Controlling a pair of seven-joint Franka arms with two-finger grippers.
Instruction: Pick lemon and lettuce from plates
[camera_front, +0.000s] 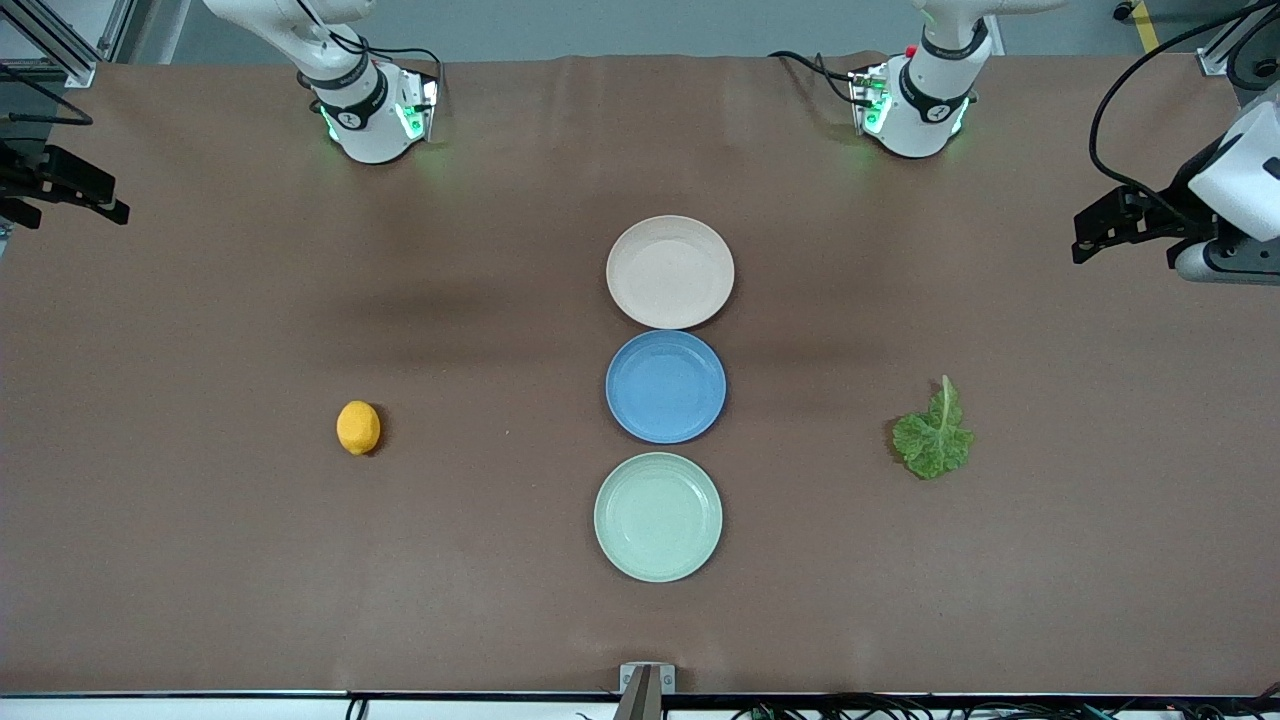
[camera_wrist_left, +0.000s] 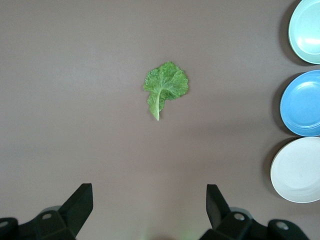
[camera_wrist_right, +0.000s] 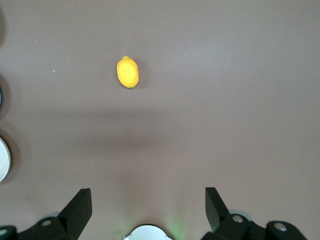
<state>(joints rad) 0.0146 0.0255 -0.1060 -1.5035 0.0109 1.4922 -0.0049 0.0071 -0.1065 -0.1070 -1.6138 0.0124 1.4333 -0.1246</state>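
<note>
Lying on the bare worktop (camera_front: 200, 560), the lemon (camera_wrist_right: 127, 71) sits well ahead of the right gripper (camera_wrist_right: 145, 212), whose fingers (camera_wrist_right: 80, 205) are spread and hold nothing; the lettuce (camera_wrist_left: 165, 87) likewise lies off the plates (camera_wrist_left: 297, 170), well clear of the left gripper (camera_wrist_left: 147, 212) and its spread, unladen fingers (camera_wrist_left: 82, 202)

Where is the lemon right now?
The small oval yellow lemon lies on the bare brown table toward the right arm's end, level with the round blue plate, on no plate.
</note>
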